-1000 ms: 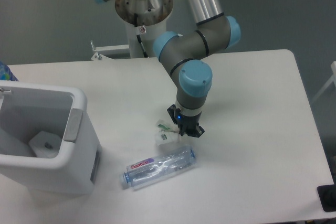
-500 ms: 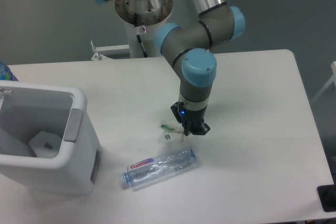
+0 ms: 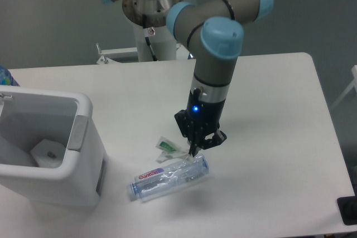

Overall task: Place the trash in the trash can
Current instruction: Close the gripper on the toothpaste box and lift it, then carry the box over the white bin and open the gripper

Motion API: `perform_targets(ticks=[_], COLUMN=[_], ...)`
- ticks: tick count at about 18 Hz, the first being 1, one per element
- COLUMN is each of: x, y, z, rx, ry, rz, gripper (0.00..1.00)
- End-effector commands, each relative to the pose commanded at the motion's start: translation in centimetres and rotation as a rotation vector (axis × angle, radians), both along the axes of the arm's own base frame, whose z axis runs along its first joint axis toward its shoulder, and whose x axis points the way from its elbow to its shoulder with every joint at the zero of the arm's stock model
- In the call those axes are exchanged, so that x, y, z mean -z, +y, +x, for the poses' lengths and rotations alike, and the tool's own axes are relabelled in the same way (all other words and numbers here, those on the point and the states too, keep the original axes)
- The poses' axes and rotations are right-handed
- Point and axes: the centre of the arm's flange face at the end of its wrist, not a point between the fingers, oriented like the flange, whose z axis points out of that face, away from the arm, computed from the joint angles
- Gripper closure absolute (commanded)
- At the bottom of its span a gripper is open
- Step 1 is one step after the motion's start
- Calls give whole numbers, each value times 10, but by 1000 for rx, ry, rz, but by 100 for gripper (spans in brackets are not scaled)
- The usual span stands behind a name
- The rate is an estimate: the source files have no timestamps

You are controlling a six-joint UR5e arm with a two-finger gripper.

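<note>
Above the worktop (image 3: pixel 268 137) my gripper (image 3: pixel 195 147) pinches the wrapper (image 3: pixel 169 146); next I'd carry it to the bin (image 3: pixel 83 137).

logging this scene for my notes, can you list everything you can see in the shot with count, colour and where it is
plastic bottle: 1, clear, crushed, pink-purple label, blue cap; lying on the table in front of the gripper
wrapper: 1, white with green print, crumpled; just behind the bottle, at the gripper tips, seemingly pinched
trash can: 1, white with a grey side panel; left part of the table, open top
table: 1, white; fills most of the view
dark object: 1, black; lower right edge, cut off, cannot tell what it is
robot base column: 1, white; behind the table
arm: 1, grey with light blue joints; over the table centre
gripper: 1, black; pointing down at the wrapper
</note>
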Motion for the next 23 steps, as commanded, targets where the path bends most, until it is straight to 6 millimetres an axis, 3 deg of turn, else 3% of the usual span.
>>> perform_targets(ticks=[4,9,13,15,17,18,20,23], x=[-49,-93,-98,-90,-82,-78,-77,-66], y=[2,9,24,32,42,46,47,48], z=[29,90,142,159,173,178,180,181], rx=[18,73,131,160,185,192,188,188], ry=[-48,-94,-114,-127,-142,-150,-158,-173], rz=[118,197,191,181,169,162,159,144], gripper=[100,100,100,100,69,38,0,0])
